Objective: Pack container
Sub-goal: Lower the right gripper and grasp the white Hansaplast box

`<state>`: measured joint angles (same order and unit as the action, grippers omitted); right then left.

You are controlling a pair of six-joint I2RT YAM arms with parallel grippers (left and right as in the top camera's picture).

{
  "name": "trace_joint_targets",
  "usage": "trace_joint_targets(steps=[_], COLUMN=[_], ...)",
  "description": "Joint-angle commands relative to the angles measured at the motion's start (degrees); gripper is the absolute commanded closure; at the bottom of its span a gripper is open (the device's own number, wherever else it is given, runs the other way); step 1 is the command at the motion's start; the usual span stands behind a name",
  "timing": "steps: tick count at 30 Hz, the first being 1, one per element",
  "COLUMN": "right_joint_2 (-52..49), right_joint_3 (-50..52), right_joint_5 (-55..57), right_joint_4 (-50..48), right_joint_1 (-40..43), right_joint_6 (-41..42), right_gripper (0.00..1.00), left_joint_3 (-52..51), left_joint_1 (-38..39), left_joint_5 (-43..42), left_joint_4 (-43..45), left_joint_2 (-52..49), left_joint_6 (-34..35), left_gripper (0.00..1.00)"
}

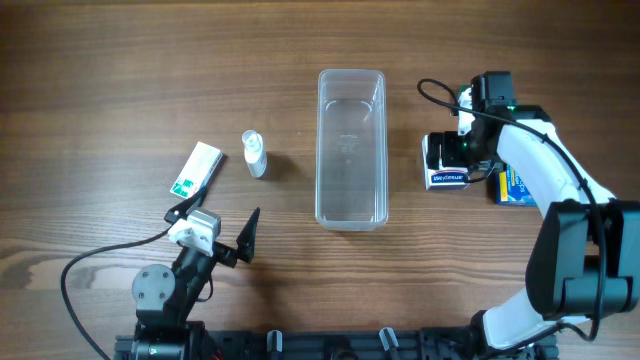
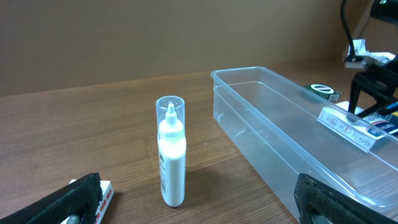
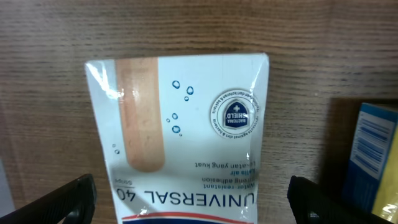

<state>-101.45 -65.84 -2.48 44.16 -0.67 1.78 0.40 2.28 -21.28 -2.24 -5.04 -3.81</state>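
Your right claw (image 1: 450,158) hangs open over the white plaster box (image 3: 186,124). One finger stands on each side of the box, and a strip of bare wood shows between each finger and the carton. The container (image 1: 350,150) lies just to that claw's left, near but apart from it, with its long side facing the claw. It looks empty. A blue box (image 1: 510,187) sits close on the claw's other side. Your left claw (image 1: 214,214) is also spread wide and holds nothing. From it, the container lies ahead and to the right. The small bottle (image 2: 171,152) stands upright straight ahead, and a green-and-white box (image 1: 195,168) lies ahead to the left.
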Motion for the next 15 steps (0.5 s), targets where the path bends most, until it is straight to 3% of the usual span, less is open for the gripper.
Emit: trace_joint_targets(steps=[1, 15], right_joint_2=[-1.77, -5.14], right_joint_3=[-1.22, -1.16], right_joint_5=[-0.22, -1.81], right_joint_4=[0.04, -0.90], right_joint_1=[-0.13, -2.27], right_joint_6=[-0.74, -0.72], right_gripper=[0.00, 0.00], left_joint_3=[-0.09, -0.09], left_joint_1=[-0.33, -0.33], left_joint_5=[0.33, 0.33], left_joint_4=[-0.37, -0.37], left_joint_2=[-0.02, -0.02], left_joint_6=[-0.46, -0.46], left_gripper=[0.00, 0.00])
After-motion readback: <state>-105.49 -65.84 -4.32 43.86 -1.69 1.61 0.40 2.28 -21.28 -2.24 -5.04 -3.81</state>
